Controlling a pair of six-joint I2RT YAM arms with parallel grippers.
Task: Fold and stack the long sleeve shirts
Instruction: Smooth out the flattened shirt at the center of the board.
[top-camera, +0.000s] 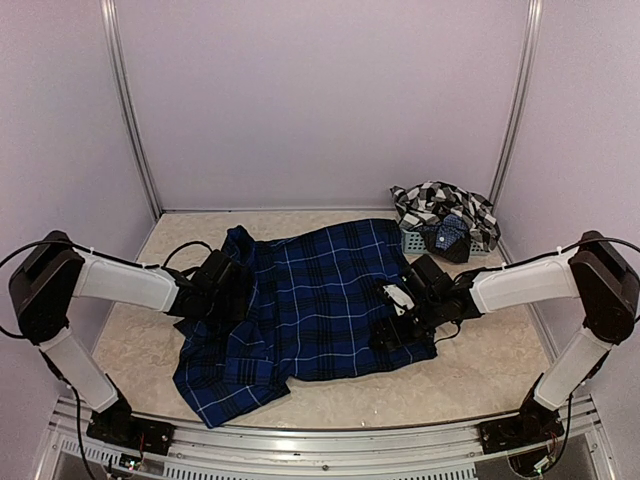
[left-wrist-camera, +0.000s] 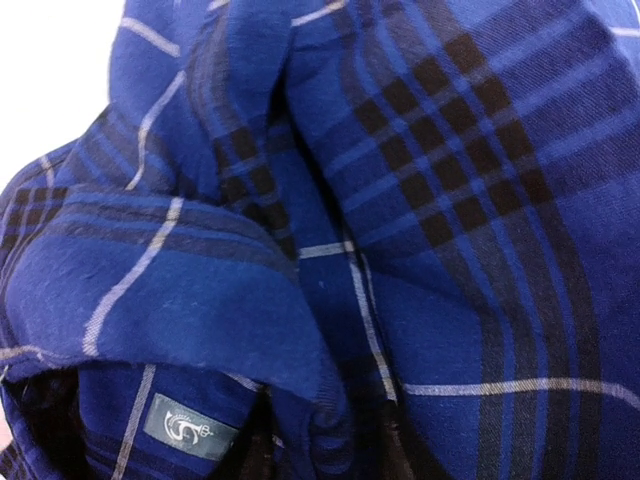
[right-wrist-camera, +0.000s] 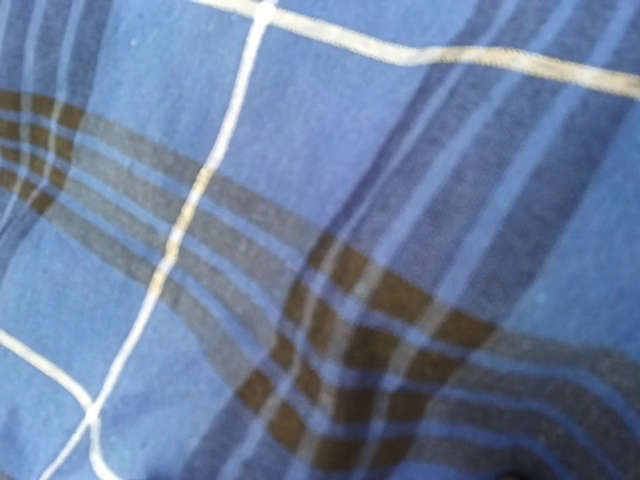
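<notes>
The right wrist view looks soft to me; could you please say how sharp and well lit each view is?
Right wrist: the blue plaid shirt fills the frame, slightly blurred, likely too close; left wrist: sharper, weave and grey label crisp, blown-out white at upper left; top external: sharp, evenly lit, faint shadows only.

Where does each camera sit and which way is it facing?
Top external: above and behind the bases, looking down at the table; both arms, left hand and right hand at the blue shirt.
Left wrist: pressed close to its folds and label; two fingertips visible at the bottom edge.
Right wrist: close against flat plaid; no fingers visible.
All three share the shirt.
</notes>
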